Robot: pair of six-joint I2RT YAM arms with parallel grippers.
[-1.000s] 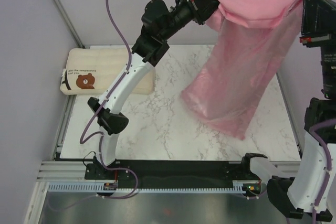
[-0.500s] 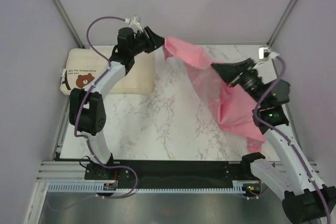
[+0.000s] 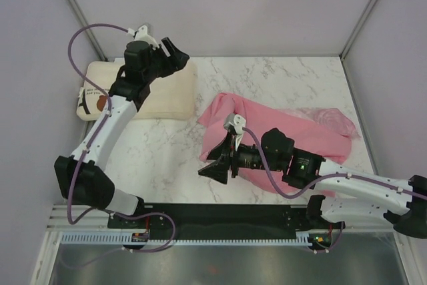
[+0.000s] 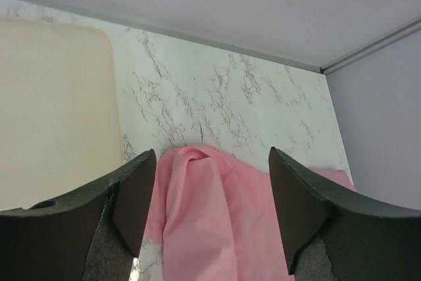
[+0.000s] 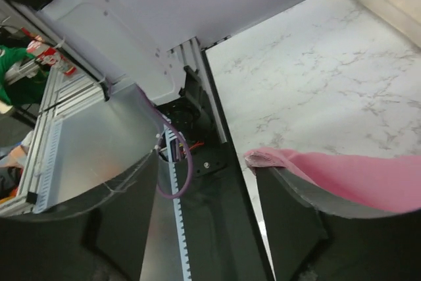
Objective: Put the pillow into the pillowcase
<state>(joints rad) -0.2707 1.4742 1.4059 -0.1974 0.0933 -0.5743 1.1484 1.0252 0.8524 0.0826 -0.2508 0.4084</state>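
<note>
pink pillowcase (image 3: 293,131) crumpled, left gripper (image 3: 179,63) and right gripper (image 3: 205,165) splayed, only right wrist shows cloth touching finger (image 5: 296,222)

- Your pillow (image 3: 170,95) lies flat at the far left of the table (image 3: 167,158). It is cream and rectangular. A brown bear face and a line of dark text sit at its left end, partly hidden.
- Your pillowcase (image 3: 267,115) is thin, shiny pink cloth. It lies crumpled and folded on the table right of centre, near the pillow's right edge but apart from it.
- In your right wrist view, a hemmed edge of the pillowcase rests on one finger of the right gripper (image 5: 205,162).
</note>
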